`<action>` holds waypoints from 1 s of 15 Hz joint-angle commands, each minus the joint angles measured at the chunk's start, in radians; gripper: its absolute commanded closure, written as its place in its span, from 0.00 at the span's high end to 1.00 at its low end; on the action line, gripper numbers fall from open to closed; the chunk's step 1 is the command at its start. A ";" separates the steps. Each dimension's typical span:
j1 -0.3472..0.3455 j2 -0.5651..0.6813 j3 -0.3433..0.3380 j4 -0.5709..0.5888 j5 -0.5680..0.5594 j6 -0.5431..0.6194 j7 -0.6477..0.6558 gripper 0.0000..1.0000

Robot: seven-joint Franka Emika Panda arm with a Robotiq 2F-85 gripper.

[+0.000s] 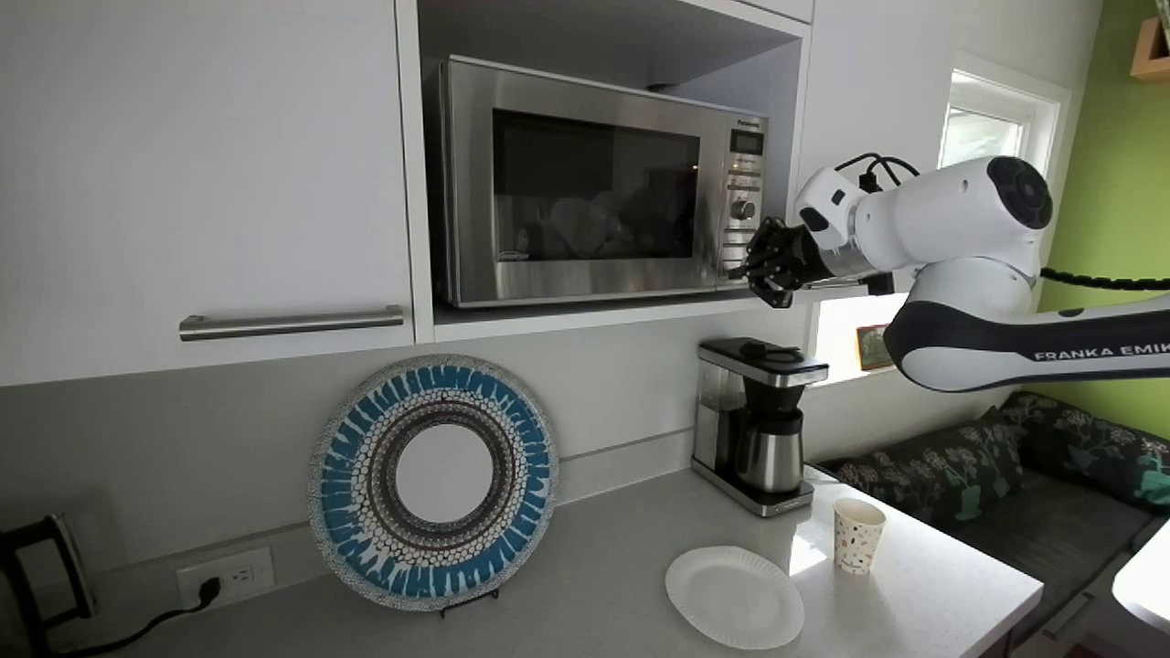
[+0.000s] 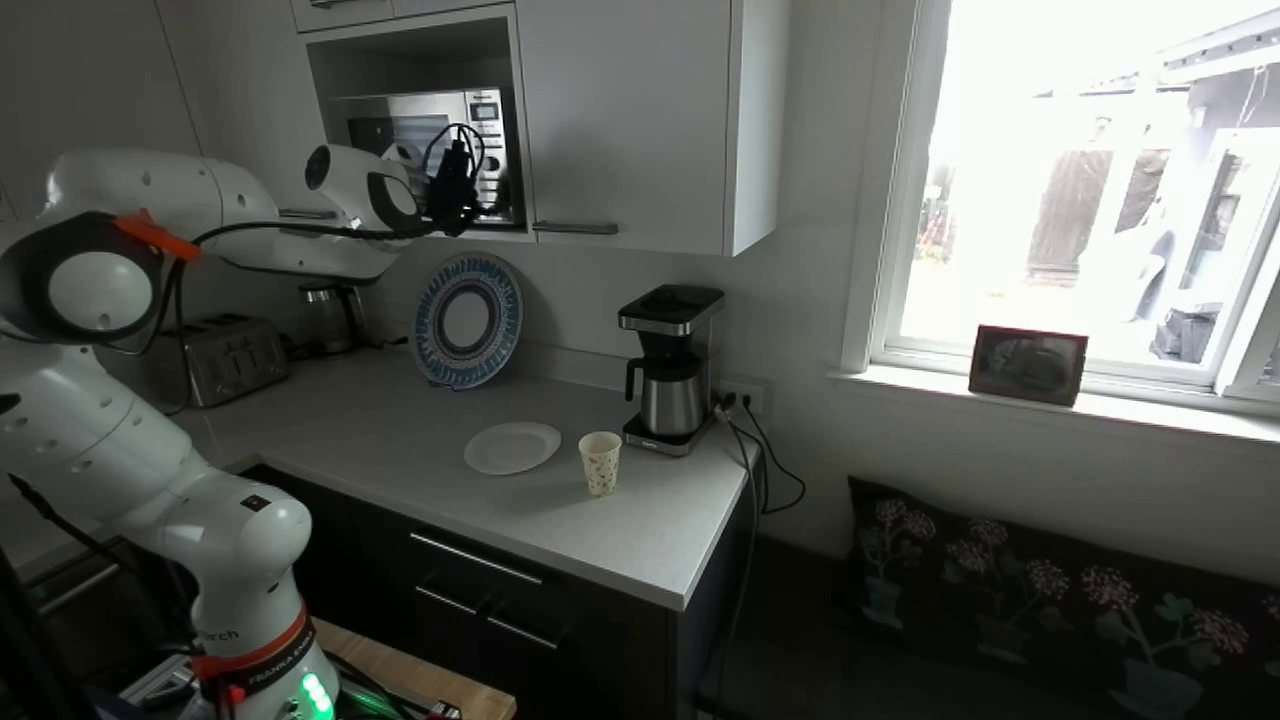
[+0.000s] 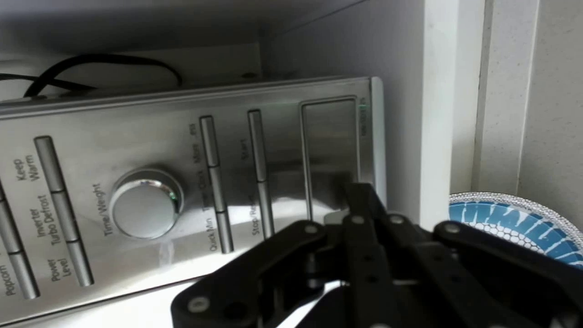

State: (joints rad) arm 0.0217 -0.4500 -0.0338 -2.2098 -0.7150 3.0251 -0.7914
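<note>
Tool (image 3: 363,196) pressed together nr m'wave (image 1: 594,183) in cab. niche (image 1: 567,32); paper cup (image 1: 857,541) contents unclear.

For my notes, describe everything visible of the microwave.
A boxy, upright microwave, brushed-steel in look, sits in a niche. Its door, with a dark window, is shut; the panel has a display, round knob, bar buttons and a large button below. The closed gripper is at the large button; contact is unclear.
</note>
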 commanded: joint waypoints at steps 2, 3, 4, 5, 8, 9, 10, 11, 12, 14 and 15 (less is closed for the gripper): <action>-0.021 0.015 0.004 0.009 -0.024 0.009 -0.003 0.00; -0.024 0.015 0.004 0.009 -0.026 0.011 -0.004 0.00; -0.044 0.013 0.015 0.013 -0.040 0.008 0.005 0.00; -0.074 0.006 0.035 0.016 -0.062 0.009 0.017 0.00; -0.045 0.006 0.013 0.019 -0.049 -0.004 0.004 0.01; -0.054 0.005 0.017 0.022 -0.058 -0.003 0.006 0.01; -0.058 0.004 0.020 0.024 -0.062 -0.004 0.006 0.01; -0.060 0.003 0.021 0.026 -0.064 -0.004 0.006 0.01; -0.060 0.003 0.022 0.027 -0.065 -0.004 0.006 0.01; -0.060 0.003 0.023 0.027 -0.066 -0.004 0.006 0.01; -0.060 0.003 0.023 0.027 -0.066 -0.004 0.006 0.01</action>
State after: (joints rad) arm -0.0560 -0.4472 0.0034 -2.1861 -0.7690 3.0271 -0.7919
